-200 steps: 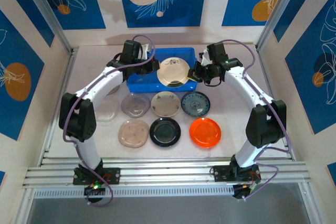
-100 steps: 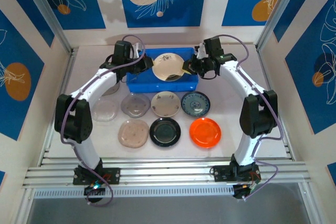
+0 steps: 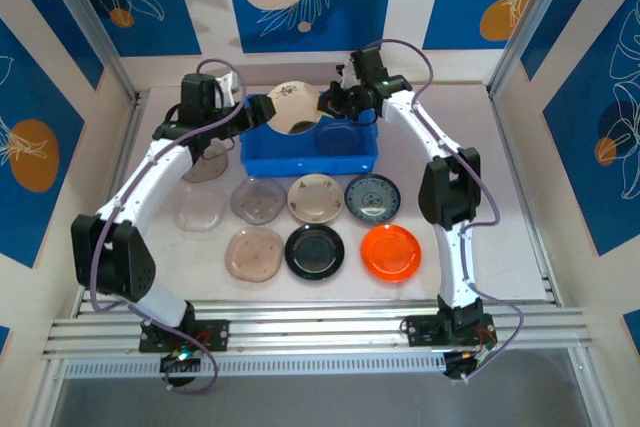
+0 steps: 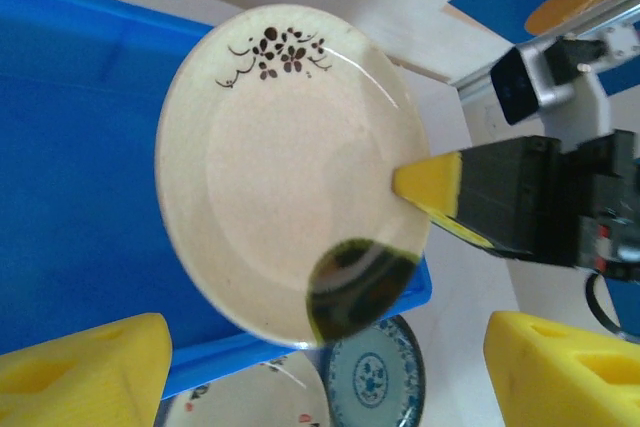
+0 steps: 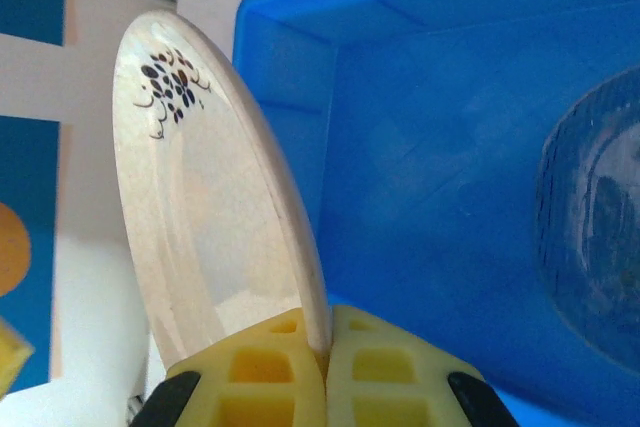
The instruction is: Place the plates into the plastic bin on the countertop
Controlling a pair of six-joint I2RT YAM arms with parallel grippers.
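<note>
**Operator:** Report the worktop, near edge first.

**Inspector:** The front row holds three plates: pinkish plate, black plate, orange-red plate. The second row holds four: clear plate, grey plate, beige plate, blue-patterned plate. A smoky plate lies just left of the bin.

**Operator:** And the bin?

**Inspector:** The blue bin stands behind the second row. A see-through plate lies flat in its right half.

**Operator:** Condition of the fingers?

**Inspector:** The right fingers are clamped on the rim of a cream flowered plate. They hold it on edge, tilted, over the bin's left half. Contact between this plate and the bin floor cannot be determined. The left fingers stand wide apart, hold nothing, and face the plate's upper surface without touching it.
</note>
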